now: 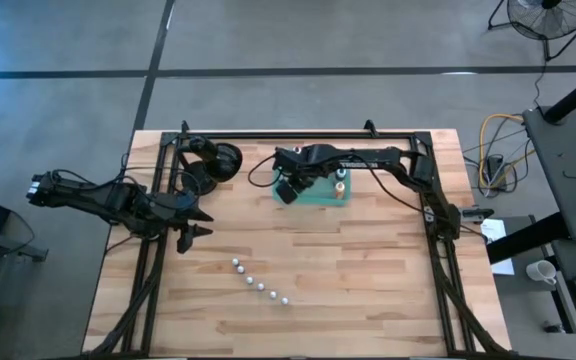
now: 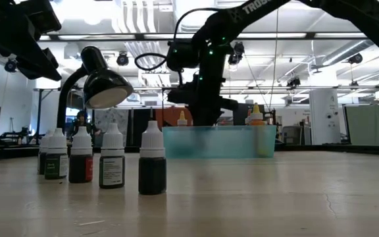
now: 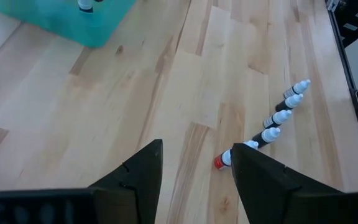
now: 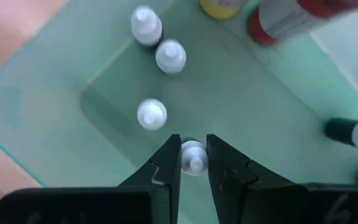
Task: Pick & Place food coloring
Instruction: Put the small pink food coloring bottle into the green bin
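Item: food coloring transfer, partly complete

Landmark: green tray (image 1: 315, 197), at the far middle of the table (image 1: 368, 280)

Done: in the right wrist view we count 3 white-capped bottles (image 4: 152, 114) upright inside the tray, plus at least 4 larger ones, some lying down, along its far side

In hand: right gripper (image 4: 193, 163) low inside the tray, fingers pinching the cap of 1 more small bottle (image 4: 194, 155); we judge this one is being set down and not yet released

Left: 6 bottles (image 1: 260, 283) in a diagonal row on bare wood, well apart from the tray toward the near edge

Left gripper (image 1: 194, 222): partly open, holding nothing, hanging above the table to the tray's left, the row ahead of it

Room: open wood between row and tray; desk lamp (image 1: 220, 160) and arm frame stand left of the tray; the tray wall rises around the right fingers, so we judge a straight lift out is safest
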Robot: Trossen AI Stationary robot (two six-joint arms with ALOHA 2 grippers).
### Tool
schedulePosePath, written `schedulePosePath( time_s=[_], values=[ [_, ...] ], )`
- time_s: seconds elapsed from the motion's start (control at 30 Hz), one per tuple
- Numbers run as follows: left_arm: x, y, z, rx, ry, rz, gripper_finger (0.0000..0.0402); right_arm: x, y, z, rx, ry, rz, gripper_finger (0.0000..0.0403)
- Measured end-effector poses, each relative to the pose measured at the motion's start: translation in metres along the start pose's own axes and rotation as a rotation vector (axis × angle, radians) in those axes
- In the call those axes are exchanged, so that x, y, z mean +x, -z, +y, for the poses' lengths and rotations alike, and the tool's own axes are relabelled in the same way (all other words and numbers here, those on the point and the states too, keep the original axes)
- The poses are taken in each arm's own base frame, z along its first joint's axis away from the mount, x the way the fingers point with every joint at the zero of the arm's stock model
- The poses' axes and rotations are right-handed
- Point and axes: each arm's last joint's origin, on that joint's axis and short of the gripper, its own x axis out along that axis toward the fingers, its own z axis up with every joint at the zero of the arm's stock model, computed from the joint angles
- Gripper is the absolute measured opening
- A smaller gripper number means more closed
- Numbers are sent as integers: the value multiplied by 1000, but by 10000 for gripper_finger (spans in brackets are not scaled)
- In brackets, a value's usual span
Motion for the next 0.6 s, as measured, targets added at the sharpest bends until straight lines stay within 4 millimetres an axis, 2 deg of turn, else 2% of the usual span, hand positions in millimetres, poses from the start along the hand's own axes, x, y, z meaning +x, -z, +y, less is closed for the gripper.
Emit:
schedulePosePath(
  time_s=[0.47,0.6],
  values=[
    [0,0,1,-7,-21,-9,163,5,-3,2,47,-18,-29,54],
    [0,0,1,-7,-21,-9,163,8,-2,3,54,-14,-21,69]
  ],
)
